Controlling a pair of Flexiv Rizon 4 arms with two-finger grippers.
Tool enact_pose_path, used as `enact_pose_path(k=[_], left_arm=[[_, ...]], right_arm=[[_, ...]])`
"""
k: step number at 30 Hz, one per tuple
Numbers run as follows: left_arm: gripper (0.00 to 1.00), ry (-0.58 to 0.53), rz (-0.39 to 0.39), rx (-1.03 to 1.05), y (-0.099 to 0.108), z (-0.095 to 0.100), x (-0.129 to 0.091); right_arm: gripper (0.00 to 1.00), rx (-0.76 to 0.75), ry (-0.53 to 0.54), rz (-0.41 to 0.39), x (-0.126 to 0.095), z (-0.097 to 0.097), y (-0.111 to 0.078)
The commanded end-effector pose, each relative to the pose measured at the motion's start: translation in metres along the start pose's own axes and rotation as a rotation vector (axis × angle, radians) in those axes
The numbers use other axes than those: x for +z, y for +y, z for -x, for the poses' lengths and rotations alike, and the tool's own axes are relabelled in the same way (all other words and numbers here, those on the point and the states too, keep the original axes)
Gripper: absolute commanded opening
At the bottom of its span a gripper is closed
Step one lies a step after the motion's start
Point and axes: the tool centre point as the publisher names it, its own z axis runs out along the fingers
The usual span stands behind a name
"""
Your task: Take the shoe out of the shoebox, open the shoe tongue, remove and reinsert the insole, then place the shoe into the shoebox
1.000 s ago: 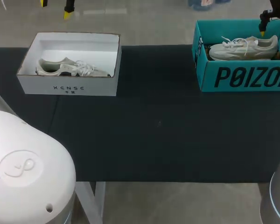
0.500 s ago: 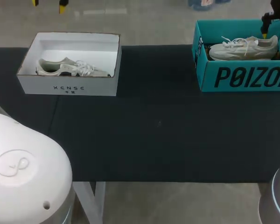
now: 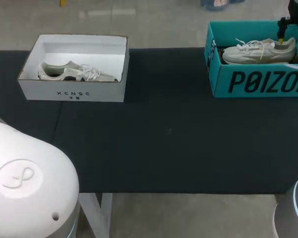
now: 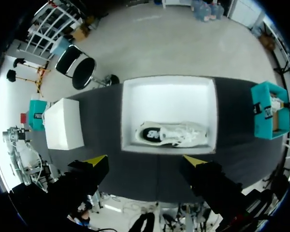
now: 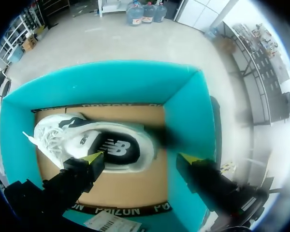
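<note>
Teal shoebox (image 3: 258,83) is holding the pale shoe (image 3: 258,51), right gripper (image 5: 140,156) hanging wide open just over its heel, left gripper (image 4: 145,158) hanging open high above the white box (image 4: 130,106), so nothing is looking done yet

Right wrist view: you see the heel end of the shoe (image 5: 116,145) lost in a dark smear, and one finger of the right gripper (image 5: 140,158), the one over the wall of the teal shoebox (image 5: 183,121), is blurred. The paper label (image 5: 108,223) at the box's front wall is cut off, its print too small to tell.

Head view: the teal shoebox runs off the edge, and its front wall hides the shoe's sole. You see both yellow tips of the right gripper. The left arm (image 3: 30,178) covers the near corner of the table (image 3: 169,148).

Left wrist view: the teal shoebox's contents are too small to tell.
</note>
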Motion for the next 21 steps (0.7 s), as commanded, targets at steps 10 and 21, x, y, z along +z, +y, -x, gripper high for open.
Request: enact_pose_path(k=[10,21], left_arm=[[1.0,-0.003,-0.038,-0.033,-0.004,0.012,-0.01],[1.0,-0.01,-0.008,-0.049,-0.007,0.021,-0.004]], right_arm=[[1.0,0.039,0.001,-0.144,0.028,-0.002,0.02],[1.0,0.098,0.03,-0.169,0.04,-0.005,0.01]])
